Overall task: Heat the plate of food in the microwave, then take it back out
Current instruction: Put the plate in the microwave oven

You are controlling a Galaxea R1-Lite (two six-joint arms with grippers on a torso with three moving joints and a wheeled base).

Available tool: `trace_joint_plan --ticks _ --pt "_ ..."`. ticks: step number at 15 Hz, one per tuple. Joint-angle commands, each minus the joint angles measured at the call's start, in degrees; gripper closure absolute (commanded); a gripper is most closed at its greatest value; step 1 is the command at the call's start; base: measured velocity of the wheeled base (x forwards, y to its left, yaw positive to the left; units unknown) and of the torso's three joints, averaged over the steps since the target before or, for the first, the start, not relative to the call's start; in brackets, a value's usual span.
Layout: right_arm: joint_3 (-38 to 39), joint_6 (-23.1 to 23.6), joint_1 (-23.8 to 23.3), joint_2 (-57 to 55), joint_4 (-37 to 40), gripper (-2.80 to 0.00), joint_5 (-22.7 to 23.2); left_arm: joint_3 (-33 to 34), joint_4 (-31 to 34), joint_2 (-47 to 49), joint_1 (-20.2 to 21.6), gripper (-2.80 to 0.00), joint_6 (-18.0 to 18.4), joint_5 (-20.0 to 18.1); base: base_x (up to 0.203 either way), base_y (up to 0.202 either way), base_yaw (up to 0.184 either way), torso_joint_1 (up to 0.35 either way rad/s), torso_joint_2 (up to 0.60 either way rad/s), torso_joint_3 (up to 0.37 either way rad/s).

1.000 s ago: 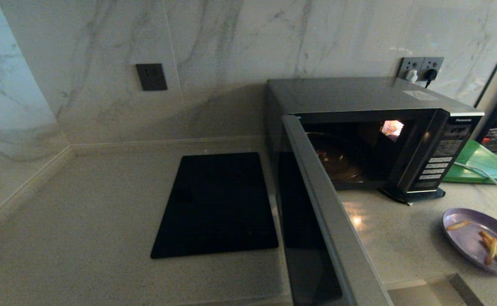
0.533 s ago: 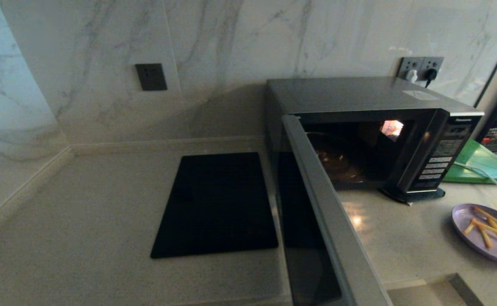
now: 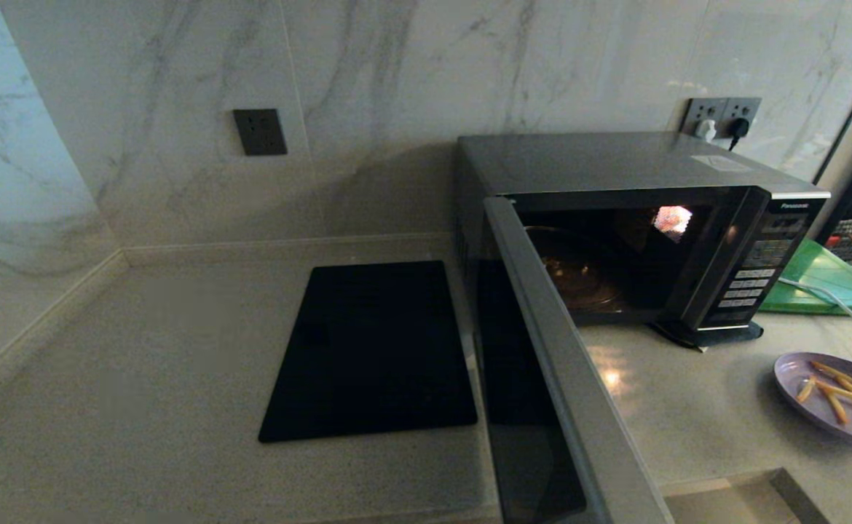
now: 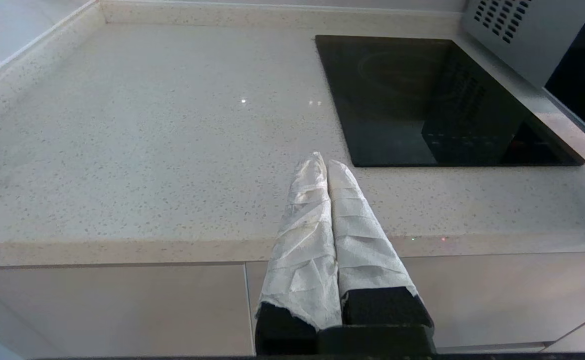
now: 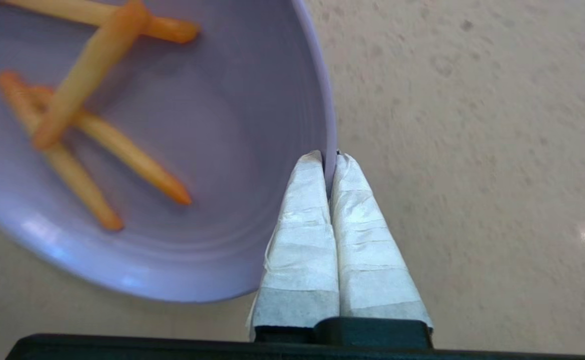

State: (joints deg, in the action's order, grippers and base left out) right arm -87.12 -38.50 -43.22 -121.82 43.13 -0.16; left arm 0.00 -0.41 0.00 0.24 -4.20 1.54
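The plate of food (image 3: 837, 399) sits at the far right edge of the head view, over the pale speckled desk (image 3: 142, 364), to the right of and in front of the microwave (image 3: 615, 218). It is a lilac plate with a few thin orange fries (image 5: 87, 125) lying crossed in its hollow. In the right wrist view the right hand (image 5: 330, 157) is clenched on the plate's rim, with the thin edge pinched between its two cloth-wrapped fingers (image 5: 302, 240); the plate spreads out to one side of the fingers and the bare desk shows on the other. Whether the plate rests on the desk or hangs just above it I cannot tell.

The microwave stands against the marble wall with its door (image 3: 557, 378) swung wide open toward the camera. Its inside is lit, and the glass turntable (image 3: 579, 276) within is bare. The button panel (image 3: 754, 276) is on its right side. Behind the plate, beside the microwave, lies a flat green board (image 3: 826, 280). To the microwave's left, a black glass cooktop (image 3: 375, 349) is set into the desk.

The left hand (image 4: 326, 162) hangs in front of the desk's edge, near the cooktop, its wrapped fingers pressed together on nothing.
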Motion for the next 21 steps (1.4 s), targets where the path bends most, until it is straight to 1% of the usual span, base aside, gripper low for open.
trace_joint_plan --ticks 1,6,10,13,14,15,17,19,21 --pt "1.9 -0.1 0.1 4.4 0.2 0.0 0.1 0.0 0.0 0.1 0.0 0.0 0.0 0.0 0.0 0.0 0.0 0.0 0.0 0.0" --pt "7.8 0.5 0.1 11.4 0.0 0.0 0.4 0.0 0.0 0.1 0.0 0.0 0.0 0.0 0.0 0.0 0.0 0.0 0.0 0.0" --pt "12.7 2.2 0.2 17.7 0.0 0.0 5.4 0.0 0.0 0.1 0.0 0.0 0.0 0.0 0.0 0.0 0.0 0.0 0.0 0.0" --pt "17.0 6.4 0.3 23.0 0.1 0.0 11.9 0.0 0.0 0.1 0.0 0.0 0.0 0.0 0.0 0.0 0.0 0.0 0.0 0.0" --pt "17.7 7.0 0.9 24.2 0.2 0.0 13.9 0.0 0.0 0.1 0.0 0.0 0.0 0.0 0.0 0.0 0.0 0.0 0.0 0.0" --pt "18.4 8.4 1.3 25.4 0.2 0.0 17.2 0.0 0.0 0.1 0.0 0.0 0.0 0.0 0.0 0.0 0.0 0.0 0.0 0.0" --pt "20.1 16.6 1.5 27.1 0.6 0.0 24.6 0.0 0.0 0.1 0.0 0.0 0.0 0.0 0.0 0.0 0.0 0.0 0.0 0.0" --pt "19.4 21.0 4.1 27.3 3.8 0.0 29.1 0.0 0.0 0.1 0.0 0.0 0.0 0.0 0.0 0.0 0.0 0.0 0.0 0.0" --pt "17.5 24.6 7.4 26.4 5.7 0.0 31.5 0.0 0.0 0.1 0.0 0.0 0.0 0.0 0.0 0.0 0.0 0.0 0.0 0.0"
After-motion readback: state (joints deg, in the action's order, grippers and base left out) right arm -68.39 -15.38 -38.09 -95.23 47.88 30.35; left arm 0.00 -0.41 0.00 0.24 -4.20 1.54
